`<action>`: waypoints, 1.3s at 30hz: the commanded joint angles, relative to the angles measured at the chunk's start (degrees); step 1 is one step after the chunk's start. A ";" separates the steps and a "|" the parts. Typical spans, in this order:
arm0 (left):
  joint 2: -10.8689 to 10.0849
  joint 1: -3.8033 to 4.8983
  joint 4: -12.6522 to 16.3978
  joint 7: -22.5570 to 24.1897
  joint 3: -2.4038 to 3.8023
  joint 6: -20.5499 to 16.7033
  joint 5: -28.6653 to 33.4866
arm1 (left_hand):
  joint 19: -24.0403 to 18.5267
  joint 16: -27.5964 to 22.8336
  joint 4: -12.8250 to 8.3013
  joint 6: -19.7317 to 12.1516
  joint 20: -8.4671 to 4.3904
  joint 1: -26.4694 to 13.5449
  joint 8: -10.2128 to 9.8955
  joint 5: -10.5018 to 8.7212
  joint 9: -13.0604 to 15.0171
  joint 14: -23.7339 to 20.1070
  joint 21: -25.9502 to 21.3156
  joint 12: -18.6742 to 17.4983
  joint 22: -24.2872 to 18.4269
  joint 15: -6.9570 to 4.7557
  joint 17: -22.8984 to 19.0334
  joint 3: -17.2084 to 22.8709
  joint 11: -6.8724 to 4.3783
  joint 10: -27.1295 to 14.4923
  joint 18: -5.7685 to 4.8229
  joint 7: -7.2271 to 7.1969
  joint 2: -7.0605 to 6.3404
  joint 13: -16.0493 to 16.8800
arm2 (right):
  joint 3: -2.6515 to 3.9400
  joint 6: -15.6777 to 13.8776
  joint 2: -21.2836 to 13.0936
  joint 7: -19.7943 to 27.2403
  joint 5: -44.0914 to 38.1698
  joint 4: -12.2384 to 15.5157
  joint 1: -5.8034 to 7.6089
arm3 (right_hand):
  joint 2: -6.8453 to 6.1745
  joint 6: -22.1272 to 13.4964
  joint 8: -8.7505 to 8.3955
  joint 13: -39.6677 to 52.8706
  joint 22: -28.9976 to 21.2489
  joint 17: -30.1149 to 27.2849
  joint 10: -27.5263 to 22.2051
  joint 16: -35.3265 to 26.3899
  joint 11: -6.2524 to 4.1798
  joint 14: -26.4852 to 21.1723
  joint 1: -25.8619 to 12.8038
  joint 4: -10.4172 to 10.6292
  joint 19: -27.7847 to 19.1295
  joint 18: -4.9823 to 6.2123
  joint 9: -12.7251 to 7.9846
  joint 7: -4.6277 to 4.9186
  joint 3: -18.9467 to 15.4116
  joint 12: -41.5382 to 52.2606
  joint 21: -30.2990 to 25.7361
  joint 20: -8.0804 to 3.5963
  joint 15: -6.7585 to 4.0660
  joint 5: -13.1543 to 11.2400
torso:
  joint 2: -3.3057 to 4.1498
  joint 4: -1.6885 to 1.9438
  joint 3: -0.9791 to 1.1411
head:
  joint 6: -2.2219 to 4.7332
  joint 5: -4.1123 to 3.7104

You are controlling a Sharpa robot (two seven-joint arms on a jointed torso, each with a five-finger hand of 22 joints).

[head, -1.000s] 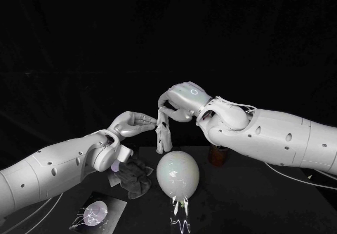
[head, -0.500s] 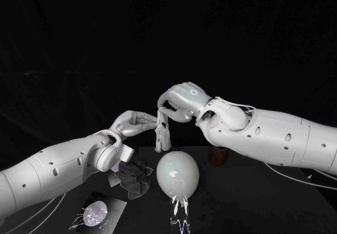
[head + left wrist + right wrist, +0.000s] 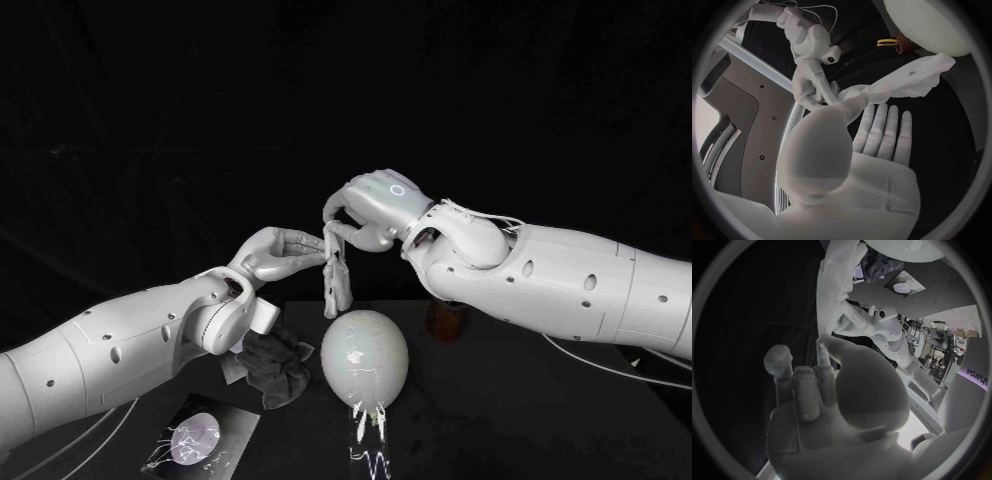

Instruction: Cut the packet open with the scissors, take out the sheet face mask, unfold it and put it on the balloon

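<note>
— What sort of place is shown?

— A robotics lab, set up as a test rig.

— By what is that indicated?

— A black drape (image 3: 346, 100) is hung behind a black table (image 3: 490, 420). Two white robot arms, the left (image 3: 101, 360) and the right (image 3: 577, 290), are brought in over it, and loose cables (image 3: 606, 365) are trailed across the tabletop.

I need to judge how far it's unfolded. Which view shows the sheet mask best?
Head view: the sheet mask hangs full length from the right hand, above the balloon. Left wrist view shows its spread lower end; right wrist view, a foreshortened strip.
</note>
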 commanded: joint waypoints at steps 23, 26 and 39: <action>0.77 0.19 -0.05 -0.54 0.05 -3.90 -0.53 | 6.68 2.43 3.33 6.21 -0.19 -0.40 3.31 -0.07 2.34 8.52 1.48 1.62 0.80 -2.78 1.45 2.80 -2.89 8.94 2.56 -2.04 6.65 0.42 | -0.03 -0.01 -0.37 -0.29 -0.52 0.14 0.00 | 0.01 0.37 0.43 13.15 0.24 15.10 5.07 0.20 -0.52 6.07 0.70 0.14 0.52 -0.23 0.33 -0.08 0.31 0.40 0.58 0.07 -0.28 0.36 | -0.02 -0.03 0.02 | -0.09 0.08; 0.59 0.19 -0.12 -0.56 0.05 -4.53 -0.54 | 6.82 2.34 3.53 6.17 -0.16 -0.41 3.53 -0.05 2.55 8.79 1.54 1.48 0.80 -2.88 1.50 3.20 -2.99 9.28 2.71 -2.15 6.98 0.35 | -0.04 0.17 -0.61 -0.36 -0.50 0.06 0.00 | 0.01 0.37 0.43 13.15 0.24 15.10 5.07 0.20 -0.52 6.07 0.70 0.14 0.52 -0.23 0.33 -0.08 0.31 0.40 0.58 0.07 -0.28 0.36 | -0.01 -0.01 0.03 | -0.14 0.04; -0.27 0.84 0.01 -0.06 0.07 -5.75 -0.86 | 6.96 1.87 4.04 5.91 -0.11 -0.70 4.04 -0.06 3.22 9.07 1.62 0.91 0.79 -2.94 1.57 4.31 -3.07 9.75 2.91 -2.29 7.15 0.19 | -0.40 3.59 -1.28 -0.69 0.59 -0.67 -0.02 | -0.07 0.40 0.47 13.13 0.19 15.10 5.08 0.20 -0.55 6.07 0.64 0.24 0.46 -0.21 0.36 -0.11 0.32 0.38 0.48 0.10 -0.31 0.35 | 0.02 0.01 0.01 | -0.27 -0.05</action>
